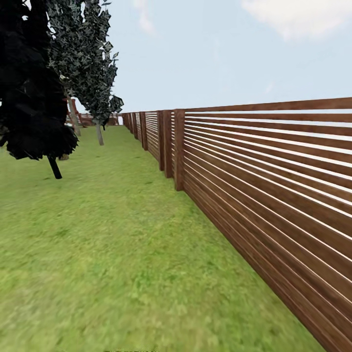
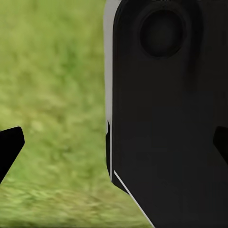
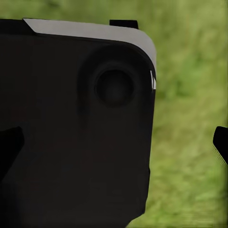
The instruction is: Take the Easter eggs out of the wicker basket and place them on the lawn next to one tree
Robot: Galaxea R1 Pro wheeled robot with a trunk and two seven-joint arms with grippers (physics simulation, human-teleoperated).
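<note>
The lawn (image 1: pixel 122 254) spreads green and mottled from the near edge of the head view to the far end of the garden, with no egg or basket on the stretch seen here. One long brown slat fence (image 1: pixel 274 195) runs along the right side, near at the right and shrinking toward the far middle. Two trees stand at the far left: a black one (image 1: pixel 29 98) nearer, with a thin dark leaning trunk, and behind it to its right the tree (image 1: pixel 90 58) with the pale trunk and a dark crown speckled whitish. Past them, small and far, some brown wooden posts show; I cannot tell what they are.

In the left wrist view, the left gripper (image 2: pixel 114 142) has its two dark fingertips wide apart, nothing between them but a black robot panel (image 2: pixel 166 118) and grass behind. The right gripper (image 3: pixel 114 142) is likewise spread and holds nothing, before one black panel (image 3: pixel 76 133) over grass.
</note>
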